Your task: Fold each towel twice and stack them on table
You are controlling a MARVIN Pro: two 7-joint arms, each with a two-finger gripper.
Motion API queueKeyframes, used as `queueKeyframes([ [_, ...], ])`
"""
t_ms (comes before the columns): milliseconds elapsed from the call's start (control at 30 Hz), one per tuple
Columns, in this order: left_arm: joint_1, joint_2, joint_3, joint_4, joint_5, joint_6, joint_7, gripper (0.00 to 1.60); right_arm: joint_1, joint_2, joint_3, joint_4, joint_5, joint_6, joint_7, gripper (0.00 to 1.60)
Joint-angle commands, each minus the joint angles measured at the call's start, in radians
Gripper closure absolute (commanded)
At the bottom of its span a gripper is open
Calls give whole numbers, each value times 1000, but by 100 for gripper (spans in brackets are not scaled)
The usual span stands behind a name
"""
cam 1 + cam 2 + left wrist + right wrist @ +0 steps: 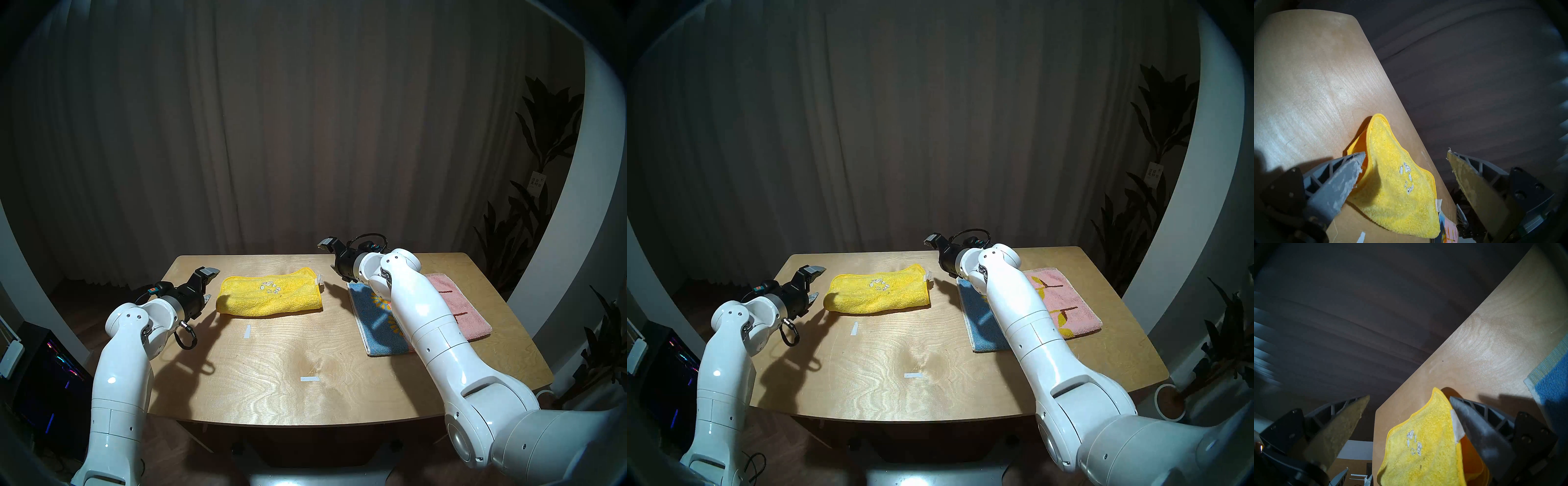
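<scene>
The yellow towel (271, 298) lies folded in half at the back middle of the table (271, 373), with a small white motif on top and a white tag at its right end. My left gripper (209, 285) is open and empty just off its left end; the left wrist view (1398, 186) shows the lower finger by the towel's edge. My right gripper (329, 255) is open and empty just off its right end, above the tag (1457, 428). The pink towel (454, 305) with a blue band (376, 322) and sunflowers lies flat at the right, partly hidden by my right arm.
Two white tape marks (247, 331) (309, 378) sit on the tabletop. A dark curtain hangs behind the table's far edge. Potted plants (543, 169) stand to the right, and a lit computer case (51, 373) stands on the floor to the left.
</scene>
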Motion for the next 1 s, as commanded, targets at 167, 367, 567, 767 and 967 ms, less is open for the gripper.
queueKeyframes([
  [167,147,-30,-43,-168,-36,12,-2,0,-82,67,17,-171,2,13,107,0],
  [367,198,-70,-43,-234,-54,7,14,0,-140,113,39,-250,0,9,182,0],
  [567,221,-117,-26,-260,-58,-23,50,0,-206,151,64,-313,-3,-11,268,0],
  [767,177,-159,1,-232,-39,-97,145,0,-294,173,72,-393,-42,-77,355,0],
  [967,93,-169,20,-187,-9,-166,228,0,-359,164,75,-465,-100,-175,377,0],
])
